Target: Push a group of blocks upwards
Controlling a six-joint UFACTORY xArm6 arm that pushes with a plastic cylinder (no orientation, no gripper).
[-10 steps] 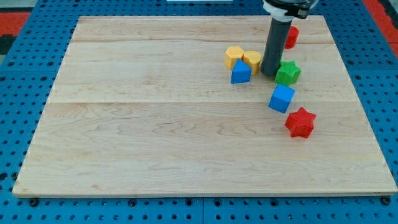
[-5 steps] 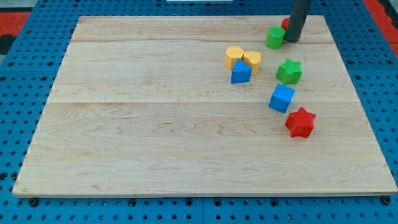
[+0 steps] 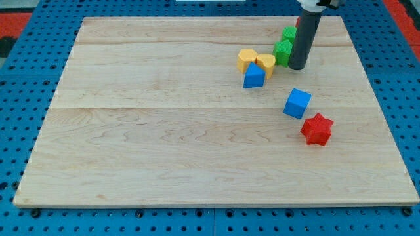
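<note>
Pale wooden board [image 3: 164, 131], my tip [image 3: 296, 67] touching the green star block [image 3: 283, 50] from the view's right, green cylinder block [image 3: 289, 33] above the star, long axis of the green pair running up-down, yellow blocks [image 3: 256, 61] and blue wedge block [image 3: 254, 76] left of the star, blue cube [image 3: 297, 103] and red star block [image 3: 317, 129] below it, no fingers on this rod.

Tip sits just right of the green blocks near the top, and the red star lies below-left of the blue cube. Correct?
Not quite. The camera view shows the red star below-right of the blue cube, not below-left. My tip is just right of the green blocks.
</note>
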